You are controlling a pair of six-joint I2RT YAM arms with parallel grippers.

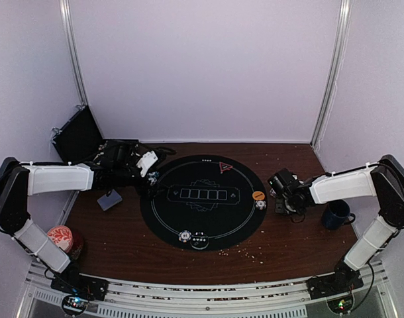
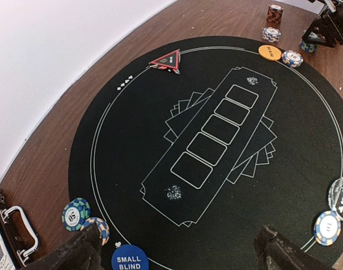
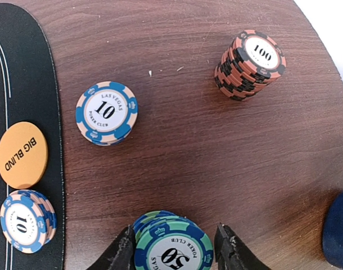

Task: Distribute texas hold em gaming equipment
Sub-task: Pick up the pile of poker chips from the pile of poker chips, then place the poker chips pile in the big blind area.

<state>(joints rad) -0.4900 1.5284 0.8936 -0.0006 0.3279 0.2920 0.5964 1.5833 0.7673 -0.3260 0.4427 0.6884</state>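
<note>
While the left claw (image 2: 180, 256) hangs spread wide over the mat (image 2: 121, 169) by the small blind button (image 2: 129, 260), the right claw (image 3: 177, 252) pinches a teal 50 chip stack (image 3: 171, 239) beside the mat. On the bench (image 3: 188, 157) nearby: 10 chips (image 3: 106, 112), a 100 stack (image 3: 251, 63); orange big blind button (image 3: 22, 154) lies on the mat edge.

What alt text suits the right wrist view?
The right claw straddles a teal 50 chip stack on a wooden table. Beyond stand a blue 10 stack and a red 100 stack; an orange Big Blind button lies on the black mat.
</note>
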